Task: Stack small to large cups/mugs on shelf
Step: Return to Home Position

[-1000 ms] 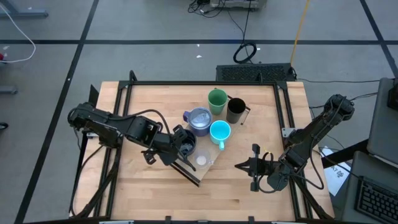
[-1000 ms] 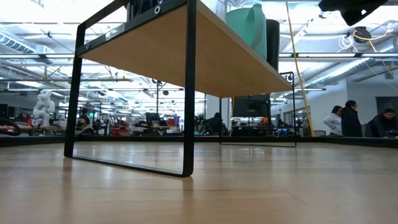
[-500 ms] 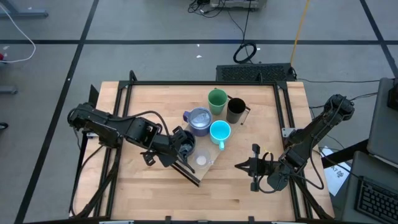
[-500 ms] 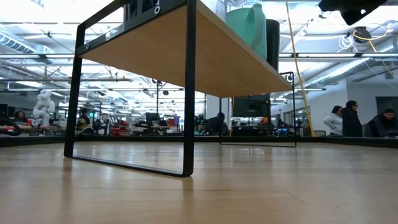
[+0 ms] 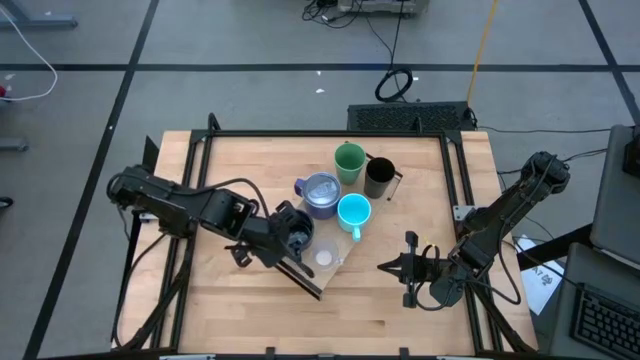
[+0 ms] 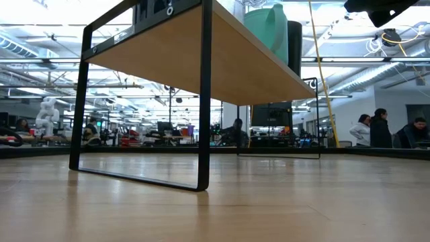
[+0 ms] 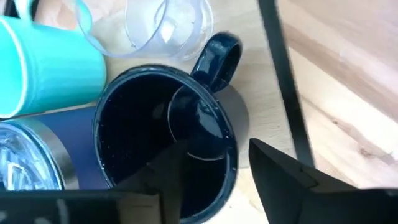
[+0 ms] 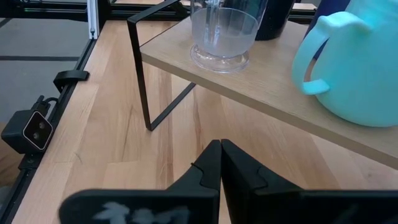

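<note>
The shelf (image 8: 267, 87) stands on the table with all the cups on it. In the high view I see the green cup (image 5: 349, 160), the tall black mug (image 5: 379, 177), the purplish-grey mug (image 5: 321, 192), the cyan mug (image 5: 354, 212), the clear cup (image 5: 324, 258) and the squat black mug (image 5: 299, 231). My left gripper (image 7: 211, 158) is open over the squat black mug (image 7: 161, 137). One finger reaches inside it and the other stands outside its wall, beside the handle (image 7: 217, 53). My right gripper (image 8: 221, 162) is shut, well above the table's right near part.
The shelf's black end bracket (image 5: 300, 277) stands just on the near side of my left gripper. In the low view the shelf (image 6: 201, 60) is seen from below. People stand in the room beyond the table (image 6: 376, 128).
My left gripper's fingers have spread apart at the squat black mug's rim. The mug stands where it was on the shelf.
</note>
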`<state>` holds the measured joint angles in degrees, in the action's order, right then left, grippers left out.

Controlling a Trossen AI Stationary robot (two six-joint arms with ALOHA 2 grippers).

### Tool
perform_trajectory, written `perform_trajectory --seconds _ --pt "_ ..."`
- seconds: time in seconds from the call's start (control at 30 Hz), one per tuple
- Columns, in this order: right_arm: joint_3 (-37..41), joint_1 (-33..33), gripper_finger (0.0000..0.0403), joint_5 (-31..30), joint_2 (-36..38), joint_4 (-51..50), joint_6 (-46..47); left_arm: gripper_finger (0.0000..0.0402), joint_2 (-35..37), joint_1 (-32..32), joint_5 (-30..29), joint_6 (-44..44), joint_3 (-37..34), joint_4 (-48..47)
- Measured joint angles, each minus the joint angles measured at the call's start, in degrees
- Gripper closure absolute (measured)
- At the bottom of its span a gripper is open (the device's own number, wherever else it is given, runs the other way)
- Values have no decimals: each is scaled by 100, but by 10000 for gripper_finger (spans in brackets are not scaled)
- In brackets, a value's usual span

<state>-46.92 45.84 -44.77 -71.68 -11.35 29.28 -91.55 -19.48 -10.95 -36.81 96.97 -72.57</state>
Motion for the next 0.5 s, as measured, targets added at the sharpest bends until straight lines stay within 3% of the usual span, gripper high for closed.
perform_trajectory --seconds 0.5 --pt "0 -13 403 -11 369 274 -642 220 902 -470 -37 897 2 387"
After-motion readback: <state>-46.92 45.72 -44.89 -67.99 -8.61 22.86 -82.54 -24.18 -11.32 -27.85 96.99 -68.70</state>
